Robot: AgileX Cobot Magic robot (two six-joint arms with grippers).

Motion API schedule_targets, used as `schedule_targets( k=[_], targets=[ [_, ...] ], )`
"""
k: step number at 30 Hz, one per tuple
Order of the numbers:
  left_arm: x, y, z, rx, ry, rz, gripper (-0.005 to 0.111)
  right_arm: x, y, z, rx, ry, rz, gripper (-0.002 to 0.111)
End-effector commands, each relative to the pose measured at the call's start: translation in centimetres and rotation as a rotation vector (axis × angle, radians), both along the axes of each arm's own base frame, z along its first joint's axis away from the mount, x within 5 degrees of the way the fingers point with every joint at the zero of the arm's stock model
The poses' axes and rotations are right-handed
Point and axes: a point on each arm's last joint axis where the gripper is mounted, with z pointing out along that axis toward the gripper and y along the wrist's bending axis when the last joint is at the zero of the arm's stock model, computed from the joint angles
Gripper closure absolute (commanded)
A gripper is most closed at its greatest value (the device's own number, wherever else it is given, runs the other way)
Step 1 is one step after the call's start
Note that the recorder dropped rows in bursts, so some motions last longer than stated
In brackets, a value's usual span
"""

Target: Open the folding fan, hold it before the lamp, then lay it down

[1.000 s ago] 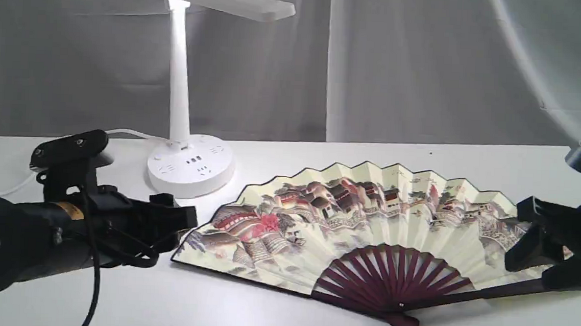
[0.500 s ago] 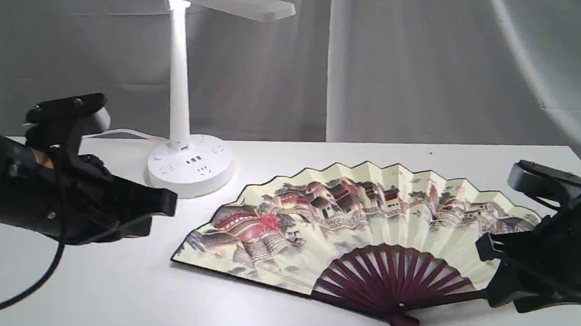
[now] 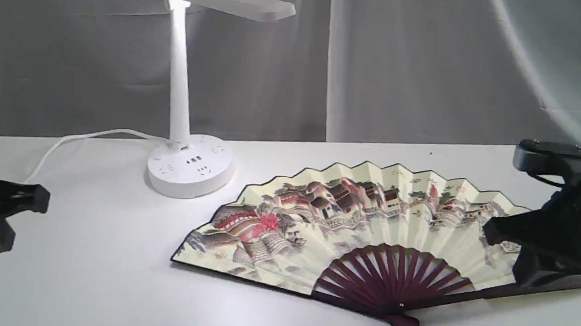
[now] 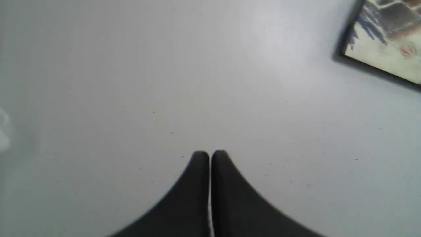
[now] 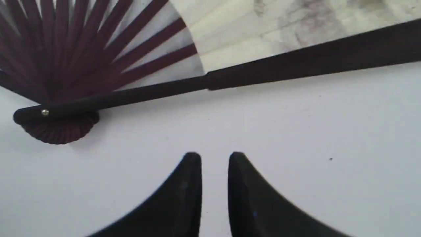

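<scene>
Backed off on both sides: folding fan point(image 3: 366, 220) lies spread flat on the table point(image 3: 95, 252), untouched. Right gripper point(image 5: 213, 156) just beside it, jaws narrowly apart, empty. Left gripper point(image 4: 209, 154) pressed together, well clear. Lamp point(image 3: 179, 79) behind. Lay-down looks done.

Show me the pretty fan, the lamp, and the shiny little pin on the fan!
folding fan point(image 3: 367, 205), exterior view, middle of its painted paper.
lamp point(image 3: 180, 80), exterior view, on its tall stem.
pin point(image 5: 45, 112), right wrist view, the metal dot at the fan's pivot.
</scene>
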Motion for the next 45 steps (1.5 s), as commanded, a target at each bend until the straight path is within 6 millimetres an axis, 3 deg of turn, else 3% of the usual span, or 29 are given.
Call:
schedule_targets(
  k=[1, 6, 14, 19, 29, 39, 45],
  targets=[
    [-0.2, 1.0, 0.3, 0.036, 0.010, 0.010, 0.107, -0.1, -0.6, 1.6, -0.097, -0.010, 0.007, 0.093],
    [-0.2, 1.5, 0.2, 0.101, 0.015, -0.018, 0.107, -1.0, -1.5, 2.8, -0.202, -0.004, 0.047, 0.093],
    [-0.3, 1.5, 0.2, 0.099, 0.017, -0.020, 0.107, -1.3, -1.3, 3.1, -0.154, 0.015, -0.060, 0.093],
    [-0.3, 1.5, 0.2, 0.105, 0.019, -0.028, 0.107, -1.6, -1.3, 3.0, -0.151, 0.050, -0.063, 0.108],
    [-0.6, 1.2, 0.1, 0.105, 0.058, -0.049, 0.107, -2.1, -2.9, 3.0, -0.103, 0.087, -0.084, 0.108],
    [-1.0, 0.7, 0.4, 0.136, 0.066, -0.088, 0.107, -3.6, -2.8, 6.7, -0.119, -0.058, -0.080, 0.108],
    [-2.3, 0.8, 3.1, 0.149, -0.034, -0.084, 0.107, -4.6, -2.8, 8.9, -0.141, -0.153, -0.075, 0.108]
  ],
)
